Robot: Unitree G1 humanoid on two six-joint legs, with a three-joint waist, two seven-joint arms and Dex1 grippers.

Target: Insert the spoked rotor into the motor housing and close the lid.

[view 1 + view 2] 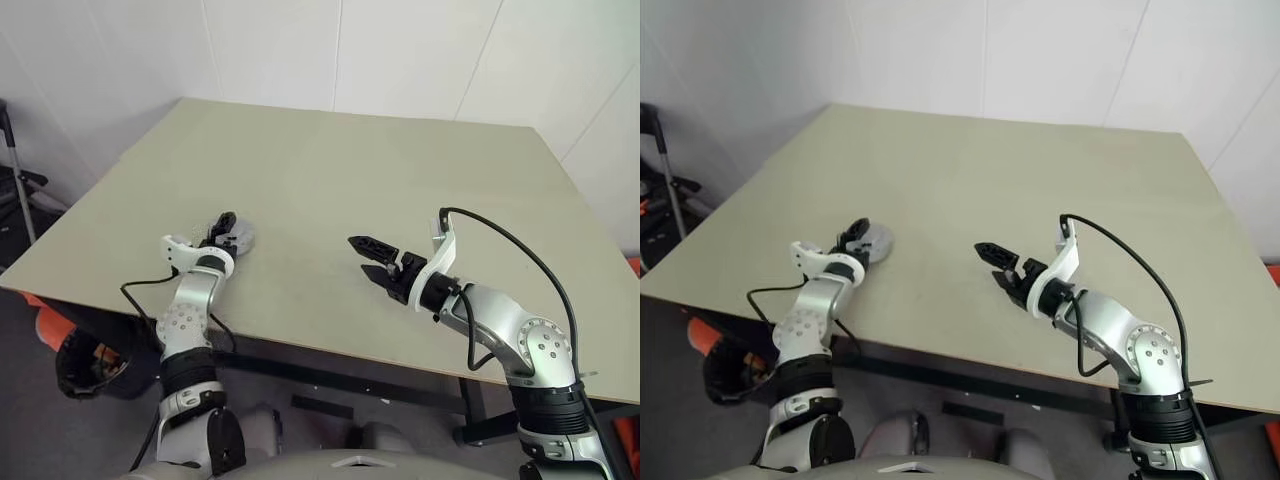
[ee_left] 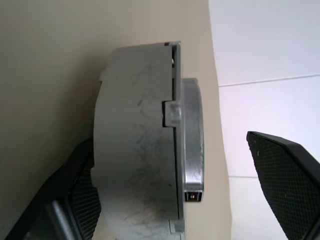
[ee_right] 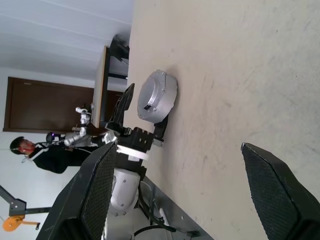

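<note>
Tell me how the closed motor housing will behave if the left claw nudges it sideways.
The motor housing looks like solid scratched metal, so it is probably stiff and heavy for its size. It sits flat on the table, so it should slide rather than roll or tip. Its smooth wall may slip between the open left claw fingers.

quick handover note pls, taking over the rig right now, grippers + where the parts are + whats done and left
Left gripper: open, its fingers either side of the motor housing, not clamping it.
Right gripper: open, empty, above bare table, apart from the housing.
Housing sits on the table near the left front edge with its lid shut on top.
Rotor can't be seen, presumably inside.
Left to do: back the left gripper away and confirm the lid is seated.
</note>
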